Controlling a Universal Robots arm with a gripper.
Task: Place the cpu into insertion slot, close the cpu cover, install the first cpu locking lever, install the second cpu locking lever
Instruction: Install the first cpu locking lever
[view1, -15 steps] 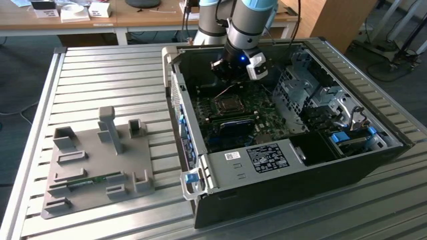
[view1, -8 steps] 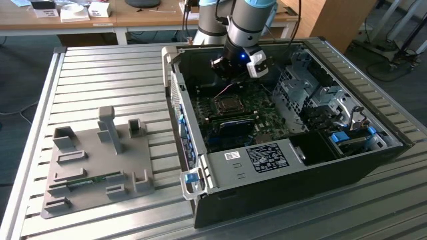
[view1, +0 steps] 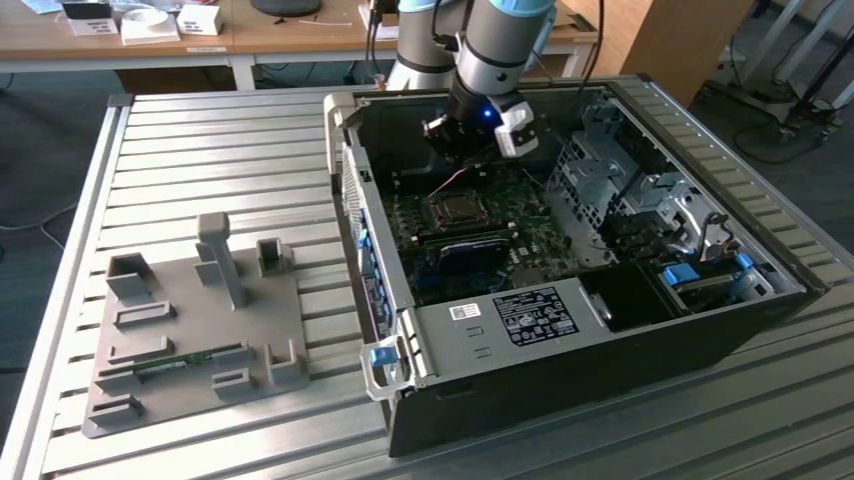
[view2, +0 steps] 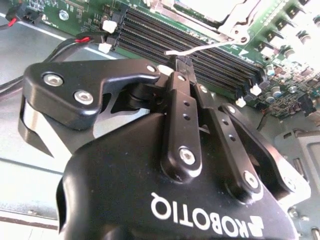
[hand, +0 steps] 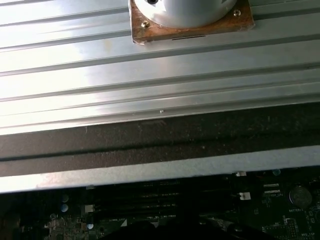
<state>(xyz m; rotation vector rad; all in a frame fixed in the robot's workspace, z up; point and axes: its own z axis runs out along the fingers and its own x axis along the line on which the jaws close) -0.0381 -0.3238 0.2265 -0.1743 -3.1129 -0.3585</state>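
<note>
We are looking at a gripper (view2: 178, 63) with a smooth, semi-glossy black casing. The cpu cover (view2: 235, 26) is gleaming as bare silvery metal over the glossy green motherboard (view2: 90, 15). The ribbed aluminium table (view1: 200, 150) is shining with a brushed finish. The fixture (view1: 187, 350) is showing matt grey plastic, and the computer case (view1: 574, 390) matt black metal.

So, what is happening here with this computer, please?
A robot arm reaches into an open computer case lying on a slatted table. Its tool, fingers together, sits just over the motherboard, at the free end of a thin locking lever beside the socket. The cpu cover appears folded down over the socket. Whether the tool actually touches the lever, I cannot tell.
</note>
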